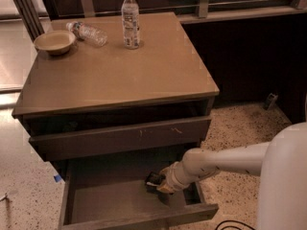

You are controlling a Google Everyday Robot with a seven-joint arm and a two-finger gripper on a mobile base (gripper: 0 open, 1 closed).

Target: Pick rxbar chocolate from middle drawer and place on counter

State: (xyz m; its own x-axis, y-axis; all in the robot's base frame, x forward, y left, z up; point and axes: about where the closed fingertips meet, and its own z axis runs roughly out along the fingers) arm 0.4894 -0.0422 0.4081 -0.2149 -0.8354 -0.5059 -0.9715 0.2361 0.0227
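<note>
- Reaching in from the right, the arm (220,159) puts the gripper (158,184) low inside the open middle drawer (110,202), near its right rear part.
- The rxbar chocolate (151,178) shows as a small dark shape with a pale patch, right at the gripper's tip, on its left side and towards the back of the drawer.
- Bar and gripper look to be touching, and the gripper is shut, but I cannot tell whether it is closed on the bar or only resting against it.
- Too little of the bar shows to give its long axis. Nor can I say whether it lies flat on the drawer floor or is tilted.
- There is only one arm, so the move turns on lifting straight up out of the drawer box.
- The upper drawer (120,138), with pale scratches on its front, is partly out and overhangs the back of the middle drawer. In my judgement the gripper must come forward before it rises, or it will catch that front.
- The tabletop (144,80), the counter of the task, has broad bare room in its middle and front.
- An upright water bottle (130,20), a lying water bottle (88,32) and a bowl (54,41) all sit along its back edge, well apart from any likely placing spot.
</note>
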